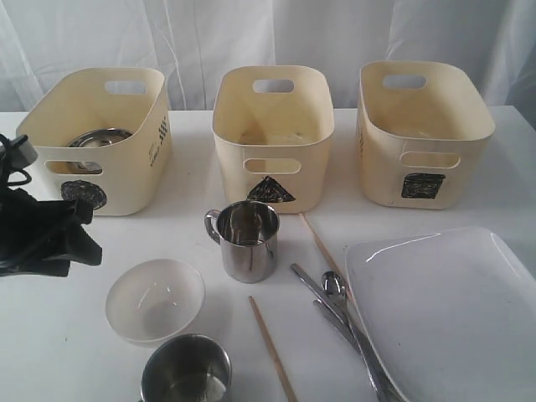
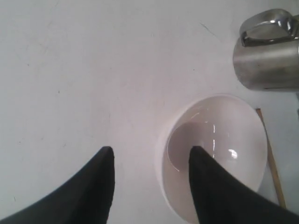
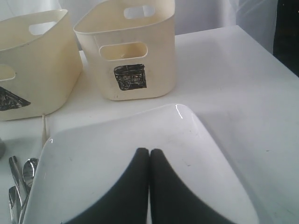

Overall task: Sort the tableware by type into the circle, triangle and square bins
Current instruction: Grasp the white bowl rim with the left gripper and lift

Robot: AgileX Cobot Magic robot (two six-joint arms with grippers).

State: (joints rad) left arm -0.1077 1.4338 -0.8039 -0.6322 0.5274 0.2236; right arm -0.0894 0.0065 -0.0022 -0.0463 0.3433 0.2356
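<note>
The left gripper [image 2: 152, 150] has its fingers apart, one over the table [image 2: 70, 70] and one over the white bowl [image 2: 229, 135]. The right gripper [image 3: 149, 152] has its fingers pressed together above the plate [image 3: 93, 154], holding nothing. The steel bowl [image 1: 99, 139] lies in the circle bin [image 1: 134, 180].

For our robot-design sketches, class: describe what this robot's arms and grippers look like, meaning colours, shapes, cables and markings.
The left gripper and right gripper each have two matt black fingers, broad at the base and curving to narrow tips. The left arm is a blocky black body with what looks like a dark cable above it. No markings show.
</note>
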